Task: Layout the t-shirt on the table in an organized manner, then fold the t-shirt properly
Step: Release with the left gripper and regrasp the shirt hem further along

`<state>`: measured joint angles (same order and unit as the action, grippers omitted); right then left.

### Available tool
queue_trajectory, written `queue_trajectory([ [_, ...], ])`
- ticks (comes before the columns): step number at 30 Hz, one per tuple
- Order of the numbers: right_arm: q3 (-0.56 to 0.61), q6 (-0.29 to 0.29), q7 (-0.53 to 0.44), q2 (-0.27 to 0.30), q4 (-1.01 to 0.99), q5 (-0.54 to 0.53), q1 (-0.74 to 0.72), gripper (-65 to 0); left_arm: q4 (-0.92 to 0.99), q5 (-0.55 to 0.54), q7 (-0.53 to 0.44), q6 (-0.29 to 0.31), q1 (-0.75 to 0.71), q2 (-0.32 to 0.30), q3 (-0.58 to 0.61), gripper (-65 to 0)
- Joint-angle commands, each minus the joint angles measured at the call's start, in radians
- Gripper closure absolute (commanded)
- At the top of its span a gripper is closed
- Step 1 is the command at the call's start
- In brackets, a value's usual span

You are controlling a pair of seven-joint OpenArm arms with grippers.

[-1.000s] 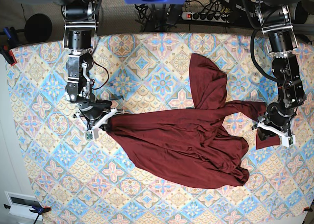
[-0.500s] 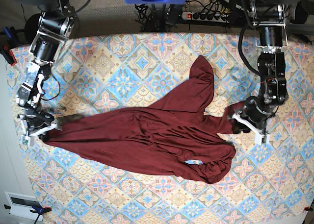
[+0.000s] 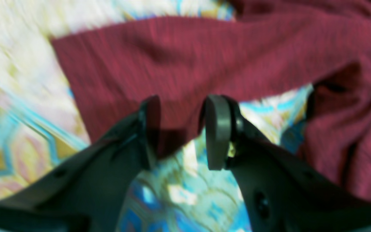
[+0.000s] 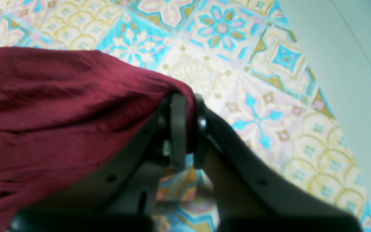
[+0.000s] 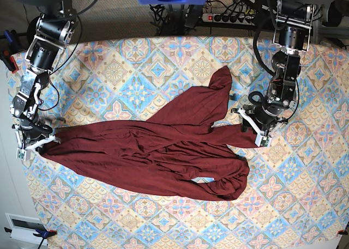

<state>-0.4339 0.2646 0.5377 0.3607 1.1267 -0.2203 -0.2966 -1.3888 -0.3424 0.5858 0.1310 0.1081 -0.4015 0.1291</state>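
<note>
Now the maroon t-shirt [image 5: 158, 153] lies stretched in a long, rumpled band across the middle of the patterned table [image 5: 163, 58].

At the table's edge on the base view's left, the right gripper [image 5: 34, 145] has its jaws pressed together on the shirt's end; its wrist view shows the fabric [image 4: 43, 106] pinched between the two dark fingers [image 4: 177, 129], with the table's edge and pale floor just beyond. On the other side, the left gripper [image 5: 257, 130] sits over a strip of the shirt, jaws spread apart. In its blurred wrist view a flat strip of cloth [image 3: 188, 61] runs across behind the fingertips [image 3: 216, 129]; whether they touch it cannot be told. One sleeve-like fold reaches up toward the table's far side.
</note>
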Motion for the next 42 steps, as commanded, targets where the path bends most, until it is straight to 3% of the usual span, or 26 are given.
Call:
queue_trajectory([
  [1, -0.004, -0.001, -0.021, 0.022, 0.019, -0.008, -0.003, 0.0, 0.006, 0.029, -0.030, 0.000, 0.012, -0.010, -0.003, -23.0],
  [10, -0.001, 0.000, -0.020, 0.021, 0.105, -0.008, 0.029, 0.0, 0.283, 0.285, -0.168, 0.002, 0.038, 0.063, 0.004, -22.9],
  [11, -0.001, 0.000, -0.018, 0.021, 0.108, -0.009, 0.030, 0.0, 0.291, 0.288, -0.168, 0.002, 0.037, 0.065, 0.004, -22.2],
  [13, -0.001, 0.002, -0.020, 0.021, 0.108, -0.009, 0.049, 0.0, 0.289, 0.274, -0.168, 0.006, 0.025, 0.068, 0.008, -14.8],
  [15, -0.001, 0.002, -0.020, 0.021, 0.109, -0.009, 0.063, 0.0, 0.263, 0.243, -0.165, 0.023, 0.017, 0.069, 0.022, -1.9],
  [16, -0.001, 0.002, -0.020, 0.021, 0.109, -0.009, 0.066, 0.0, 0.234, 0.230, -0.158, 0.023, 0.006, 0.069, 0.024, 0.0],
  [19, -0.001, 0.003, -0.020, 0.021, 0.109, -0.009, 0.073, 0.0, 0.065, 0.202, -0.100, 0.046, -0.064, 0.052, 0.020, -0.8],
  [23, -0.001, 0.003, -0.021, 0.021, 0.109, -0.009, 0.090, 0.0, -0.228, 0.136, -0.031, 0.134, -0.183, -0.003, 0.014, 0.0],
  [26, -0.001, 0.003, -0.021, 0.021, 0.109, -0.009, 0.090, 0.0, -0.410, 0.026, 0.043, 0.184, -0.258, -0.055, 0.014, 0.0],
  [31, -0.001, 0.003, -0.021, 0.021, 0.108, -0.009, 0.090, 0.0, -0.643, -0.152, 0.125, 0.221, -0.368, -0.078, 0.022, 0.0],
  [37, -0.001, 0.003, -0.021, 0.021, 0.103, -0.009, 0.090, 0.0, -0.663, -0.389, 0.221, 0.287, -0.399, -0.076, 0.024, 0.0],
  [42, -0.003, 0.003, -0.020, 0.021, 0.106, -0.009, 0.093, 0.0, -0.659, -0.401, 0.288, 0.290, -0.368, -0.078, 0.149, 0.0],
])
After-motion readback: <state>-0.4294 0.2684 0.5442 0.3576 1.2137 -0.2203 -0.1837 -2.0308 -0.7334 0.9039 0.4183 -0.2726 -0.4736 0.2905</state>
